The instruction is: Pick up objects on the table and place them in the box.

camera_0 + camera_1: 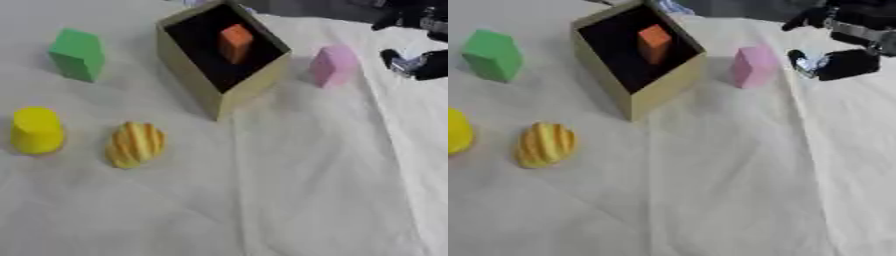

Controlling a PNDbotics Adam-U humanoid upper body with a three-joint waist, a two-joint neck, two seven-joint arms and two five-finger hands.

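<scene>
A tan box (197, 80) with a dark inside is standing open on the white cloth-covered counter (289, 190), and 1 orange block (235, 43) is sitting inside it. A pink block (753, 66) is standing just right of the box, a green block (77, 54) well to its left. A yellow cup (36, 130) and a ridged yellow-orange piece (136, 144) are lying nearer, side by side. The right hand (843, 62) is hovering beside the pink block, apart from it, holding nothing; whether its fingers are curled cannot be told.
</scene>
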